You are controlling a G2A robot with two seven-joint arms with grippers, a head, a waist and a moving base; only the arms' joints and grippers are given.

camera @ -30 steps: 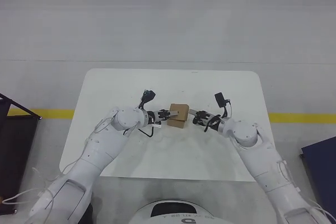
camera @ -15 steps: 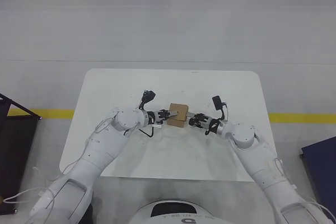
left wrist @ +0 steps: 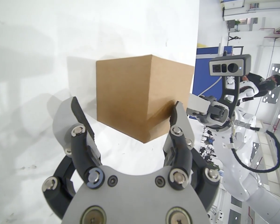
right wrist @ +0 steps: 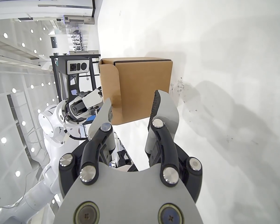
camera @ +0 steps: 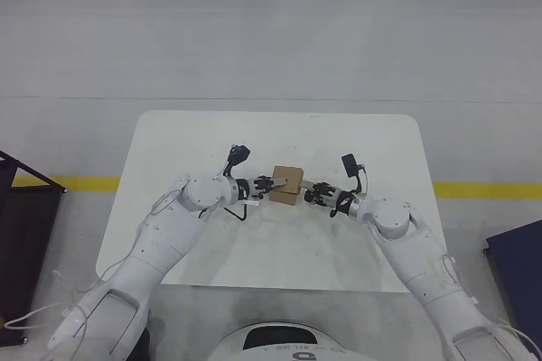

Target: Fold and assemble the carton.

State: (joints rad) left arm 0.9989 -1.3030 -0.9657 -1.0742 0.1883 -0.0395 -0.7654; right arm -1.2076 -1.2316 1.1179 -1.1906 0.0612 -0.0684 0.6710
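Your left tool is hanging released, its two fingers spread wide around one level upper edge of the carton. One fingertip is sitting right against the brown top face, and you cannot tell whether it is actually touching. The other fingertip is staying apart from the box, over the white worktop.

Your right tool is also hanging released, and it is facing the opposite side of the carton. Its fingers are straddling that face without clamping it. One finger is lying near the rounded flap that is folded flat over the face, and the other is lying close to the carton's edge by the worktop.

From the top view you are seeing the carton standing closed as a small brown box near the middle of the worktop. It is sitting directly between the two tools, which are pointing at each other across it. In the right wrist view a thin dark gap is showing along the far edge of the box.
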